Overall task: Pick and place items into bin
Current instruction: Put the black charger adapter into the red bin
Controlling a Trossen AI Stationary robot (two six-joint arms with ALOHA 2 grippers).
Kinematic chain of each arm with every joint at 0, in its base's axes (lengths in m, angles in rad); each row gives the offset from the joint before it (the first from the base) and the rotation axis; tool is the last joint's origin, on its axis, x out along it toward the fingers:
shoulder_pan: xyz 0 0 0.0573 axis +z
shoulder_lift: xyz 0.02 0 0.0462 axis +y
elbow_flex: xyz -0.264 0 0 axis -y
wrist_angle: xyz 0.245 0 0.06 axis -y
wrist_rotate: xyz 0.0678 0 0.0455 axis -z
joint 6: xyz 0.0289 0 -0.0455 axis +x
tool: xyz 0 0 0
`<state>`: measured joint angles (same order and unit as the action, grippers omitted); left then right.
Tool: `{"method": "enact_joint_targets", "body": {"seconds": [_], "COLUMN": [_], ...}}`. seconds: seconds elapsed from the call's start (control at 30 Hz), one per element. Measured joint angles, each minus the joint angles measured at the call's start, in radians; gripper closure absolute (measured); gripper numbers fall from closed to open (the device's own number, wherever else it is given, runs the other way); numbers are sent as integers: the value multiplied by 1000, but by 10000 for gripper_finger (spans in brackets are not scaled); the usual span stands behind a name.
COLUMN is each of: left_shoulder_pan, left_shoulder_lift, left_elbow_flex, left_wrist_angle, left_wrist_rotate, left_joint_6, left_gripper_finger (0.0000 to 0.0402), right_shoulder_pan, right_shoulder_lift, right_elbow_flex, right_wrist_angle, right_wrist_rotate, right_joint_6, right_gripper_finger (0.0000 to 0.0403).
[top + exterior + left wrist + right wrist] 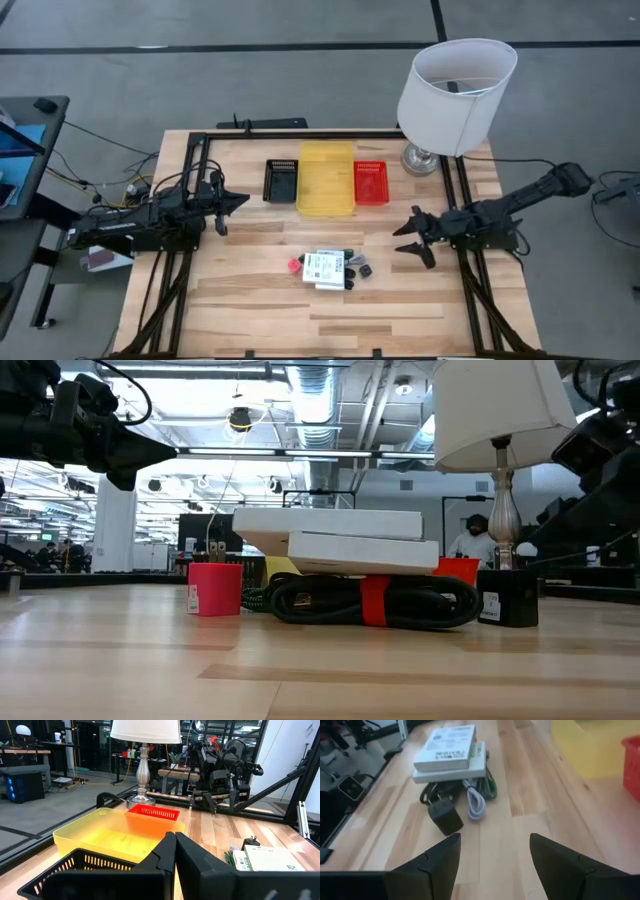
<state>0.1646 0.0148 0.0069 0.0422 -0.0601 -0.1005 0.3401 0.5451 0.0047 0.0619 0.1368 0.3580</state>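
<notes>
Items for transfer lie clustered at the table's centre: two stacked white labelled flat packs (323, 268) resting on a coiled black cable bundle with a red band (372, 603), a small black plug-in cube (445, 816) just beside them, and a small red block (294, 264) on the side nearer the left arm. None has been lifted yet. Three bins stand in a row farther back: a black mesh basket (282, 180), a translucent yellow plastic tray (326, 179) and a red mesh basket (370, 182).

The right gripper (413, 240) hovers near the cluster with its fingers spread wide and nothing between them; its wrist view looks straight at the black cube and the packs. The left gripper (222, 206) waits near the black basket, fingers drawn together and empty.

Recommended procedure for the pick: the right arm appears best placed. Centre the jaws over a single item (the cube is the most isolated), descend until the fingertips straddle it, then close. Avoid catching the white cable (475, 802) lying beside it, which could drag the stack.
</notes>
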Motion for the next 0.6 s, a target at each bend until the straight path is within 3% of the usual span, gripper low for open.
{"method": "enact_joint_targets", "body": {"seconds": [0.33, 0.6], "left_shoulder_pan": [0, 0], "left_shoulder_lift": [0, 0], "left_elbow_flex": [0, 0], "left_wrist_angle": [0, 0], "left_wrist_rotate": [0, 0], "left_joint_6": [0, 0], "left_gripper_finger": [401, 401], "right_shoulder_pan": [37, 137], "right_shoulder_lift": [245, 466], "right_elbow_flex": [0, 0], "right_wrist_angle": [208, 412], "right_wrist_rotate": [1, 80], "right_joint_6": [-23, -24], "right_gripper_finger": [172, 172]}}
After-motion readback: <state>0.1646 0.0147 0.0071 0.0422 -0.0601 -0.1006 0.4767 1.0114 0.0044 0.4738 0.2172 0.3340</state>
